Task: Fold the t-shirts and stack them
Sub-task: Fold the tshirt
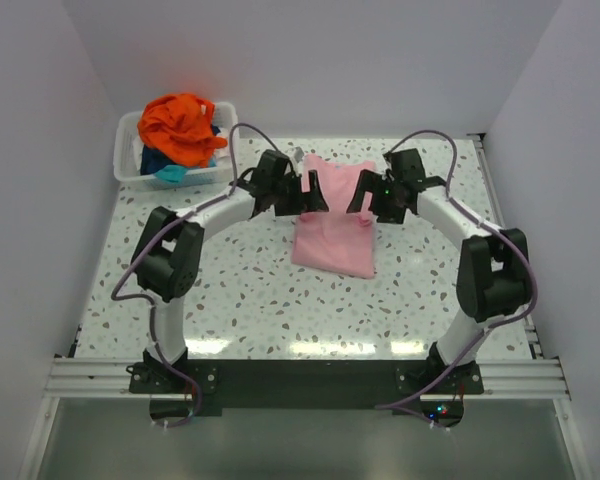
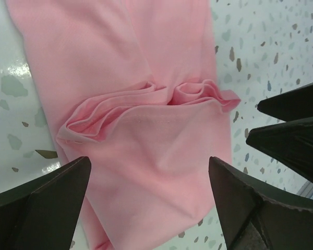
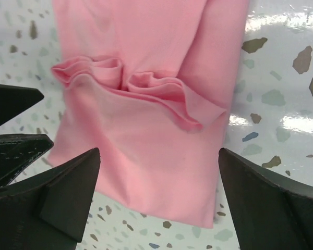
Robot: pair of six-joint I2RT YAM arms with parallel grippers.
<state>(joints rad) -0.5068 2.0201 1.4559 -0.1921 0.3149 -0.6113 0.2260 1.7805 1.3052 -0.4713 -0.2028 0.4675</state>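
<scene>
Bright, even light falls from above. White glare streaks the glossy speckled terrazzo tabletop [image 1: 250, 310] near its front edge. Shadows are faint; the light pink cloth t-shirt [image 3: 146, 156] looks sharp, its nearest edges perhaps slightly soft.

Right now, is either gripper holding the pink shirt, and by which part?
Nothing is held. The left gripper and right gripper are both open, jaws spread wide above the partly folded pink t-shirt, pinching no cloth.

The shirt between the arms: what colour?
The shirt is light pink, clearest in the right wrist view.
</scene>
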